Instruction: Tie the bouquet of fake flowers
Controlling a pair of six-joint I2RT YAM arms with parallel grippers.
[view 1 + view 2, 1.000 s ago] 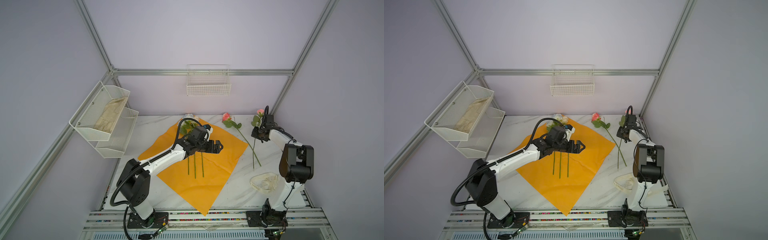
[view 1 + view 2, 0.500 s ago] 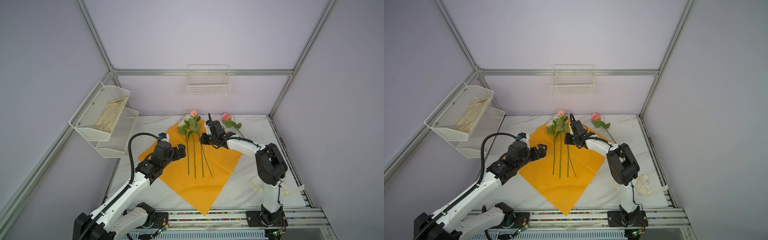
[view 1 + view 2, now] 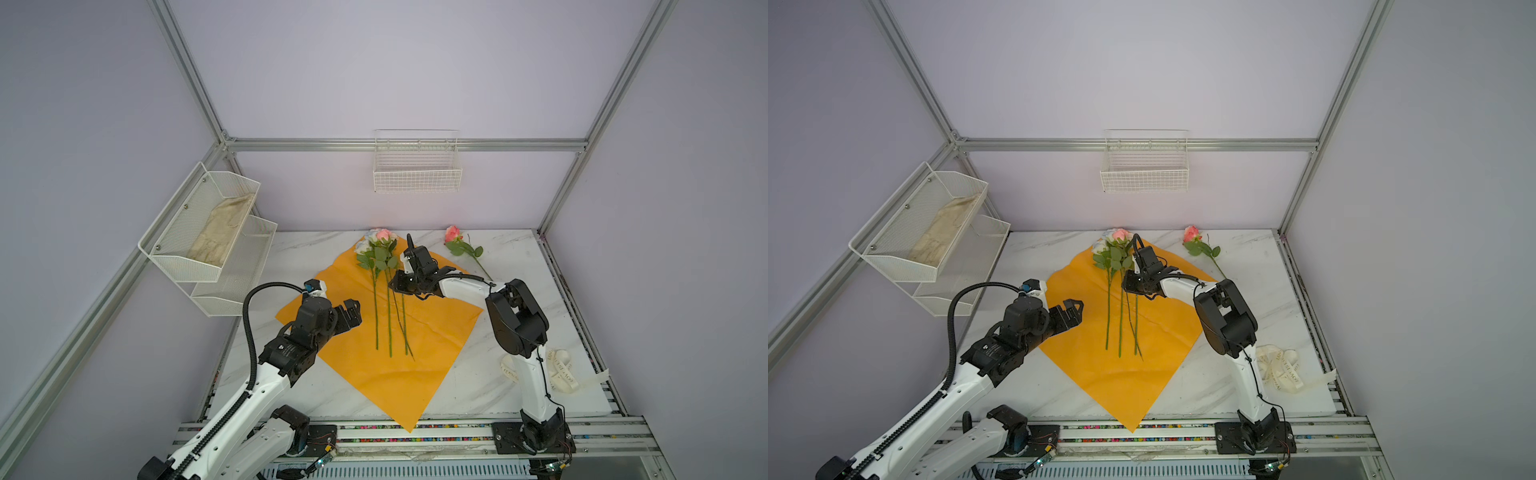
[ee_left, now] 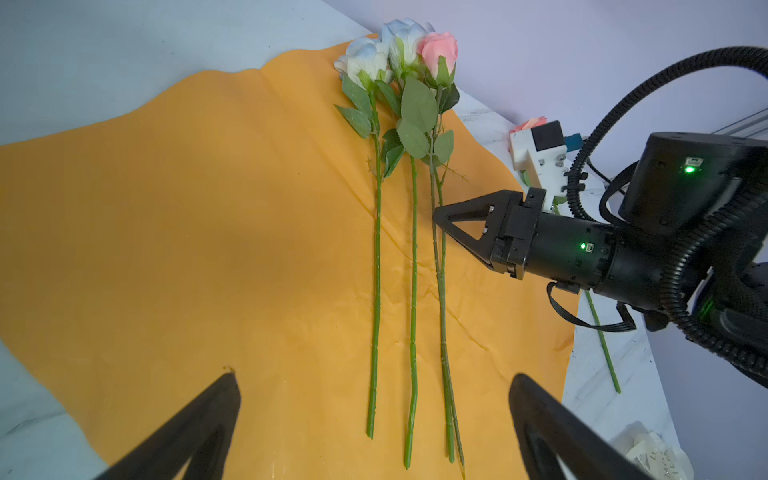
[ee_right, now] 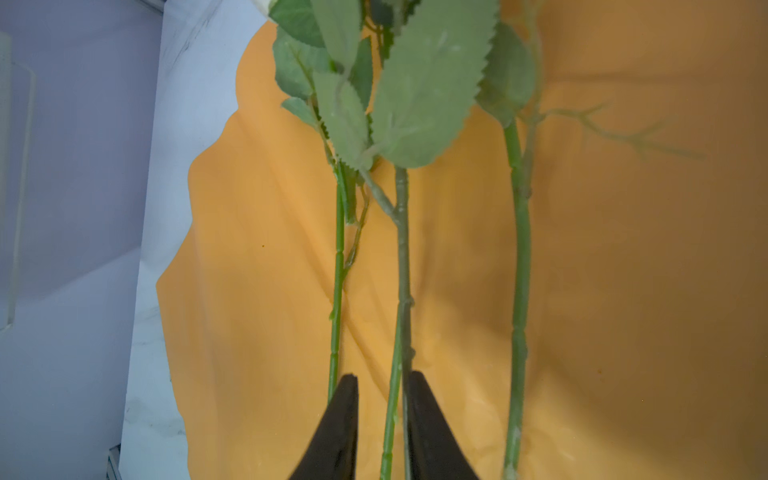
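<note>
The bouquet of fake flowers [image 3: 380, 245] [image 3: 1117, 243] [image 4: 405, 62] is four roses, three white and one pink, lying side by side on orange wrapping paper [image 3: 374, 382] [image 3: 1096, 374] [image 4: 187, 232] [image 5: 623, 249]. My right gripper [image 3: 392, 286] [image 3: 1124, 286] [image 4: 436, 216] [image 5: 382, 376] sits low over the stems just below the leaves. Its jaws stand slightly apart with one rose stem between them. My left gripper [image 3: 348, 313] [image 3: 1071, 309] [image 4: 374, 376] hovers wide open and holding nothing over the paper's left part, pointing at the stems.
Another pink rose [image 3: 453, 234] [image 3: 1192, 234] lies on the marble table at the back right, its stem partly behind my right arm. A cream lettered ribbon [image 3: 559, 372] [image 3: 1281, 368] lies front right. A wire basket [image 3: 417, 174] hangs on the back wall, a mesh shelf [image 3: 208, 232] on the left wall.
My right gripper brought a pink rose from the back right onto the paper beside the three white roses, and its jaws have now parted. My left arm drew back toward the front left.
</note>
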